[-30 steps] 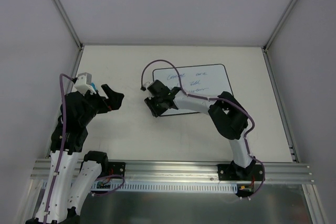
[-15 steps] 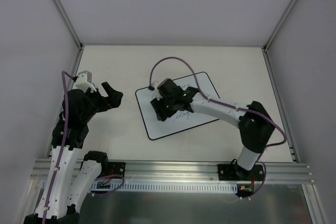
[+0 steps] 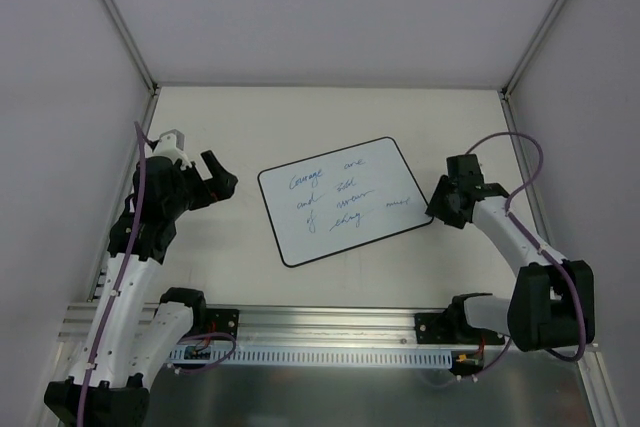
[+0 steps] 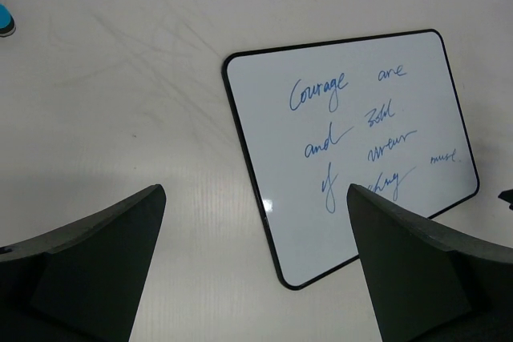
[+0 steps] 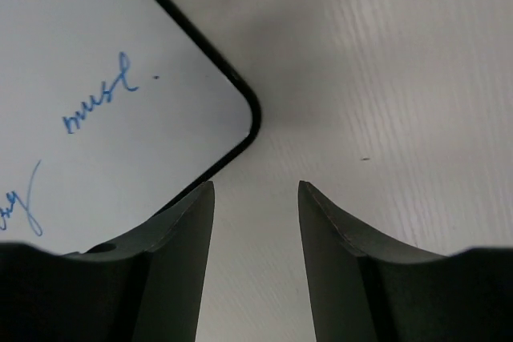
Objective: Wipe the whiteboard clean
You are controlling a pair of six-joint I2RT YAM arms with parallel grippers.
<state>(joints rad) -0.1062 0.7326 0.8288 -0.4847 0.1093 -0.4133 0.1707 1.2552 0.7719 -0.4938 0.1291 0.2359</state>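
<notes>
Whiteboard [image 3: 345,202]: lies flat near the middle of the table [image 3: 230,247], turned askew, its near-left corner towards the arms. Several lines of blue handwriting cover it; nothing is wiped yet.

Right hand [image 3: 440,209]: low, just off the board's right-hand corner. In the wrist view its jaws stand narrowly apart with bare table between them and grip nothing. The corner lies just ahead of them; contact cannot be confirmed. Judgement: this position suits nudging or steadying the board rather than wiping.

Left hand [image 3: 215,185]: raised over the left of the table, well apart from the board, jaws wide and empty, facing the writing.

A small blue item [image 4: 3,20] shows at the edge of the left wrist view, cut off; identity unclear. Judgement: erasing has not begun, as neither hand carries a wiper.
</notes>
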